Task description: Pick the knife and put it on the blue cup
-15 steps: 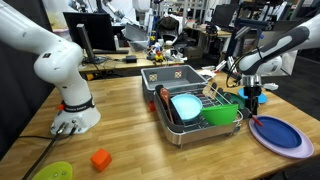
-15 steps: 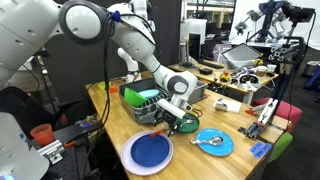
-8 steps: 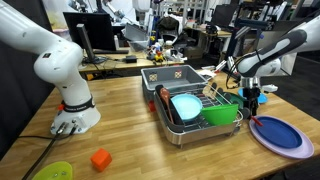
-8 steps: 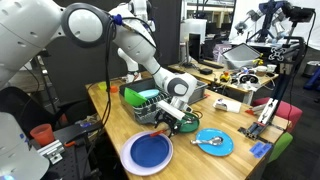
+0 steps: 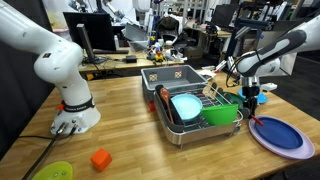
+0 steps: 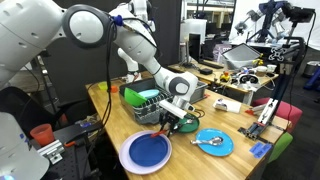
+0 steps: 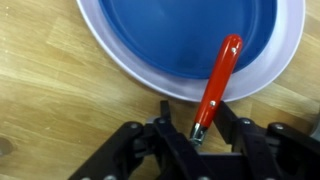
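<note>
Wrist view: pincer closing on the middle of the knife, whose red-orange handle juts forward from the fingertips over the blue plate lying ahead and below. Risk, as judged: gripped near its middle, the knife may pivot or slip free during the carry to the cup. Arm pose: reaching out, wrist turned downward, pincer hovering above the table.

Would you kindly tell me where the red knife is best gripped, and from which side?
Probably the knife's middle, which juts past the blue plate's rim over the wooden table: come straight from above, jaws closing across its narrow width. The gripper straddles that part.
</note>
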### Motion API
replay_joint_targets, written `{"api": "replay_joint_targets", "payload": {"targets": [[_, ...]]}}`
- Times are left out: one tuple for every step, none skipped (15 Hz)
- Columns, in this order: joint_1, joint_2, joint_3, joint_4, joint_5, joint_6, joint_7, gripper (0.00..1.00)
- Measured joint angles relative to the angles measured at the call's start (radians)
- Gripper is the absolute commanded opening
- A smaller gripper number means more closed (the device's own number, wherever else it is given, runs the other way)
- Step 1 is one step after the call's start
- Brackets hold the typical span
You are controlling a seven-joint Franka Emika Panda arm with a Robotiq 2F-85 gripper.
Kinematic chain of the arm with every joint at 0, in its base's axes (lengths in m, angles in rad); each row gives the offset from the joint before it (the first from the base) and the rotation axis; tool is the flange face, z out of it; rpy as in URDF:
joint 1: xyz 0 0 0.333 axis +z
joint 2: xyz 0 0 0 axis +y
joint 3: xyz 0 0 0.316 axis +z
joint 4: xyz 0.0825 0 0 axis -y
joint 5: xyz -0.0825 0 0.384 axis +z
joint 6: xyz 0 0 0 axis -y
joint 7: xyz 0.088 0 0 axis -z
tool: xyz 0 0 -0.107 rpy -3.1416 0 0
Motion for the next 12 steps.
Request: {"api": "replay_joint_targets", "payload": {"targets": [[0.001,0.000,0.001,0.003,0.000,0.000,0.002,0.11],[0.001,0.000,0.001,0.006,0.000,0.003,0.002,0.04],[0.001,0.003,0.000,0.006,0.000,0.009,0.003,0.00],[0.000,0.005,-0.001,0.006,0.000,0.014,0.003,0.01],[0.000,0.006,-0.002,0.006,0.000,0.015,0.004,0.04],[-0.001,0.006,-0.003,0.007,0.000,0.016,0.004,0.04],[-0.002,0.006,-0.003,0.007,0.000,0.017,0.004,0.04],[-0.003,0.006,-0.004,0.007,0.000,0.019,0.004,0.04],[-0.004,0.005,-0.004,0.007,0.000,0.020,0.004,0.04],[-0.006,0.005,-0.005,0.007,0.000,0.022,0.004,0.04],[-0.008,0.005,-0.007,0.007,0.000,0.025,0.004,0.04],[-0.011,0.004,-0.008,0.006,0.000,0.029,0.004,0.04]]}}
